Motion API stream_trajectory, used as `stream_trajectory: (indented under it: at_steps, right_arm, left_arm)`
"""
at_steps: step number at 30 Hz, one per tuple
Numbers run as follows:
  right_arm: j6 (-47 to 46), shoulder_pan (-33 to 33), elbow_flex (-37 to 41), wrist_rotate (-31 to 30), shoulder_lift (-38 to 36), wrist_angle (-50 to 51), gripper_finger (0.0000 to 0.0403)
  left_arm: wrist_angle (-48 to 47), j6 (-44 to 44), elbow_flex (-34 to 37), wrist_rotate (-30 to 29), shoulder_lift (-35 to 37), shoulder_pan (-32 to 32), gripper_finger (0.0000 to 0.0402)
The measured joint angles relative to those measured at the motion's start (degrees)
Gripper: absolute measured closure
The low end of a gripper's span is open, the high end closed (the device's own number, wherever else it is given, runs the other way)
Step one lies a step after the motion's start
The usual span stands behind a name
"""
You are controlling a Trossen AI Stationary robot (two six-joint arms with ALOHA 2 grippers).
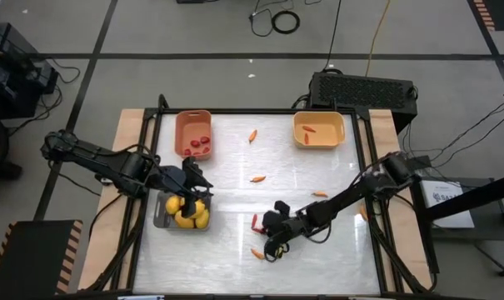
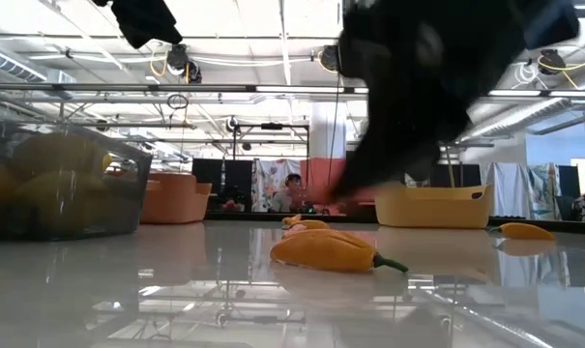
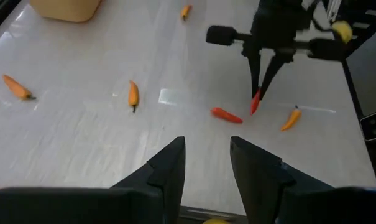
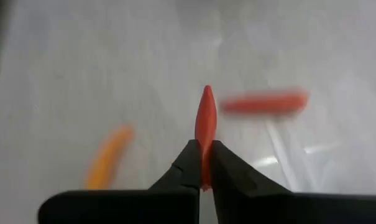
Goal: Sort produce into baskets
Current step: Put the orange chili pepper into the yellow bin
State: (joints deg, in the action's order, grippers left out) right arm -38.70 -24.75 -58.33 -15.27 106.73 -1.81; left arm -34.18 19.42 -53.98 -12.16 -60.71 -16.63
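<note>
My right gripper (image 1: 270,240) is low over the table's near middle, shut on a slim red pepper (image 4: 206,118). A second red pepper (image 3: 227,115) lies on the table beside it, and an orange pepper (image 3: 291,118) on its near side. My left gripper (image 3: 206,168) hangs open and empty over the grey basket (image 1: 162,218), which holds yellow fruits (image 1: 185,210). The salmon basket (image 1: 193,119) at the far left holds dark red pieces. The yellow basket (image 1: 318,142) at the far right holds two peppers. My right gripper pinches one end of the red pepper (image 4: 206,163) between its two fingertips. The fingers slant down from the table's right side and lie along the pepper, which sticks out past them with its pointed end (image 3: 255,109) toward the table. Whether that tip touches the table, I cannot tell.
More orange peppers lie loose on the table: one near the far edge (image 1: 253,135), one in the middle (image 1: 257,177), one toward the right (image 1: 319,194). In the low view one orange pepper (image 2: 331,251) lies close to the camera.
</note>
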Motion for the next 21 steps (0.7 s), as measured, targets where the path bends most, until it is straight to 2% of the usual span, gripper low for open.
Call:
stream_trajectory:
  at_steps: [8,15,21]
  right_arm:
    - [-3.35,6.61,-0.08,-0.64,-12.25,5.56,0.0370]
    - [-7.10,17.61,-0.11,-1.48,-25.89,26.75,0.0381]
    - [-7.10,29.08,-0.11,-7.42,-34.04,43.79,0.0384]
  left_arm:
    - [0.91,-0.17,0.00,-0.03,-0.01,0.05,0.0267]
    - [0.92,0.30,0.00,-0.03,0.01,0.05,0.0267]
    - [3.63,2.68,0.00,-1.54,0.01,0.05,0.0267]
